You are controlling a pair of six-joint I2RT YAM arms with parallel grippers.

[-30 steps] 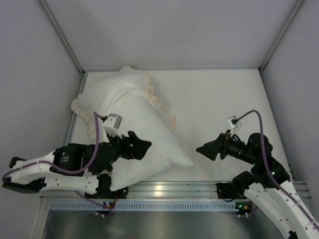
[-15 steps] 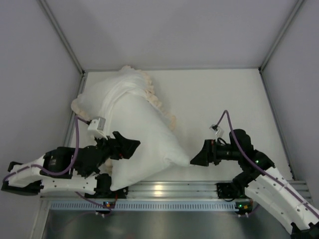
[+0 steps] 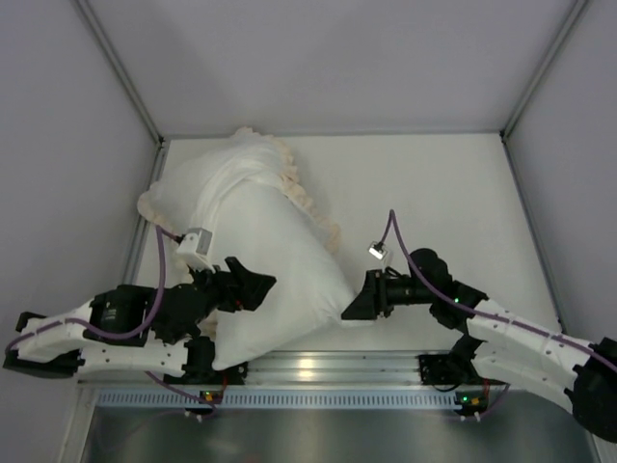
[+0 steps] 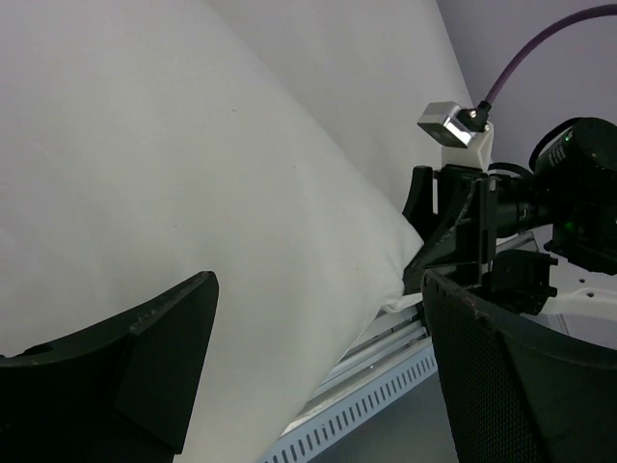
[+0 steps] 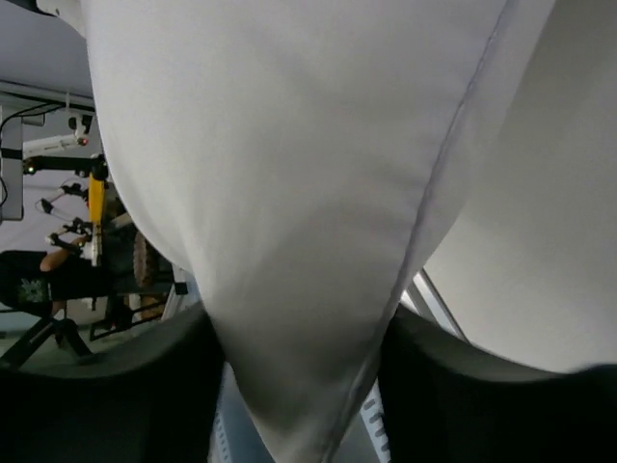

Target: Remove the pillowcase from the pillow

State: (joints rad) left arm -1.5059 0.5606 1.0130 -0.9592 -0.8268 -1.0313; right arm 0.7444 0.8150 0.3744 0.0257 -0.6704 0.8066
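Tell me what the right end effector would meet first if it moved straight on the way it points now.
The pillow: its corner sits between the right end effector's fingers, so contact looks nearly immediate, though the exact depth is unclear.

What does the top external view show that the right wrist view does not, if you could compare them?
Only the top external view shows the frilled pillowcase bunched at the far left and the left gripper open over the pillow. Only the right wrist view shows the seam down the pillow's corner, which sits between the fingers of the right gripper. Both show the plain white pillow with that gripper at its near corner.
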